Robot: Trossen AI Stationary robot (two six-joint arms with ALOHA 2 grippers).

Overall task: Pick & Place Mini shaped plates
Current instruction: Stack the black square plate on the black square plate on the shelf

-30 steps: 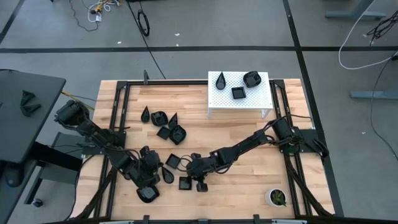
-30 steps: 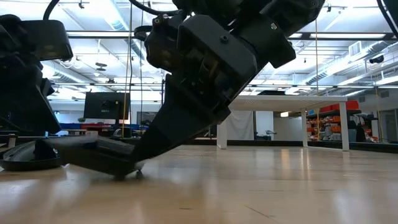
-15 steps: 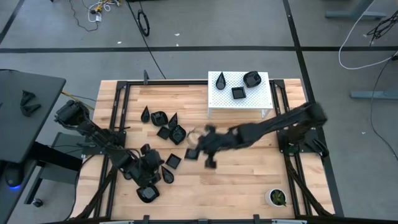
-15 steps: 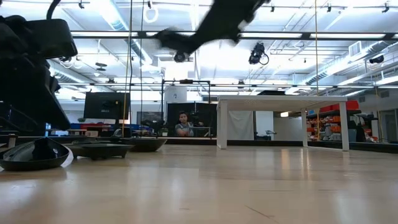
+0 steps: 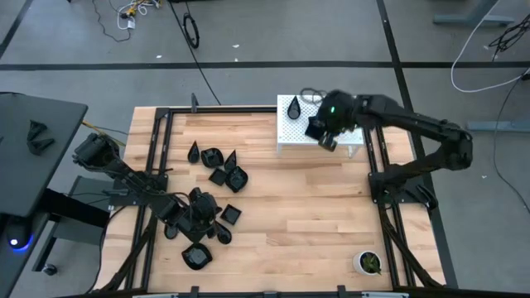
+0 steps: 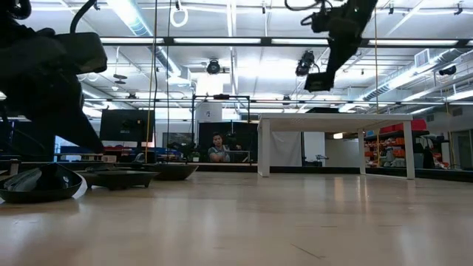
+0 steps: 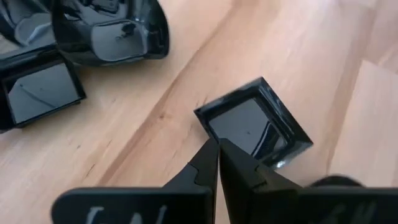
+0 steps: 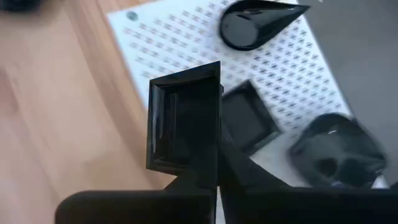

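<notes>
Small glossy black dishes lie in a cluster (image 5: pixel 219 165) left of the table's middle and beside my left gripper (image 5: pixel 199 217). That gripper is shut, its tips (image 7: pixel 217 146) at the corner of a square dish (image 7: pixel 255 121) that sits flat on the wood. My right gripper (image 5: pixel 325 132) hangs over the white perforated stand (image 5: pixel 290 136), shut on a square dish (image 8: pixel 183 121). On the stand rest a teardrop dish (image 8: pixel 255 22), a square one (image 8: pixel 249 121) and a rounded one (image 8: pixel 333 155). My left gripper has its shut fingertips at the square dish's rim near one corner (image 7: pixel 208 118), slanting down from above; I cannot tell whether they touch it. My right gripper pinches the square dish (image 6: pixel 319 81) by one side wall (image 8: pixel 208 155) between its two fingers. The dish is lifted clear above the stand, tilted up on edge.
More dishes lie near the table's near-left part: a teardrop (image 5: pixel 222 234), a square (image 5: pixel 230 213) and a rounded one (image 5: pixel 196 257). A white pot with a green plant (image 5: pixel 367 262) stands at the near right corner. A person (image 6: pixel 216 148) sits in the room beyond.
My right gripper has lifted a square dish off the wood near the table's near middle. It has carried the dish up and toward the far right, to above the white stand. The dish has gone from touching the table to hanging clear in the air.
</notes>
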